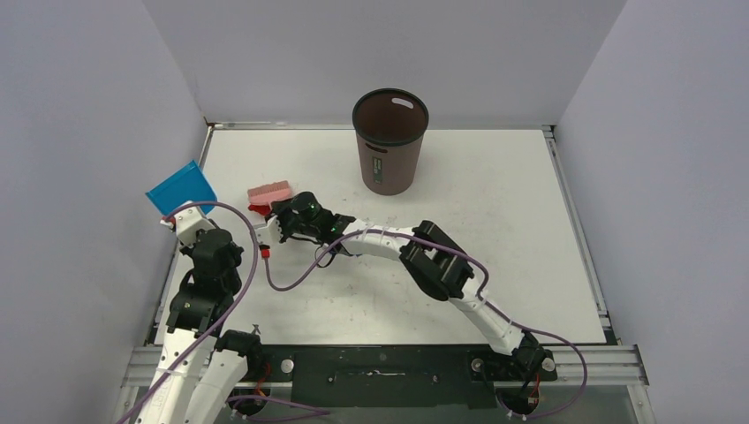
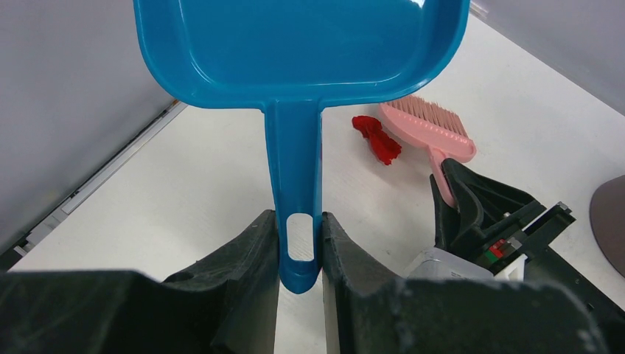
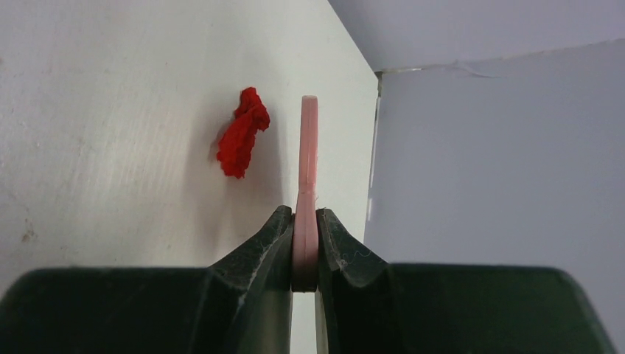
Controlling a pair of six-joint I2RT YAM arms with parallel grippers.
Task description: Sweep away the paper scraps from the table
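**A:** Nearest us, the left gripper (image 2: 299,243) is pinching the blue dustpan (image 2: 295,44) by its handle, holding the pan raised off the table (image 1: 495,221) by the left wall.

**B:** And the right gripper (image 3: 305,243) is clamping the pink brush (image 3: 308,147), jaws pressed tight on its handle.

**A:** One red paper scrap (image 3: 242,134) is lying just beside the bristles, near the table's left edge. No others are showing.

**B:** I'm judging this a final sweep being lined up. The pan needs lowering, lip flat beside that scrap, with the brush pushing it in.

**A:** The brown bin (image 1: 389,146) is standing upright at the far side.
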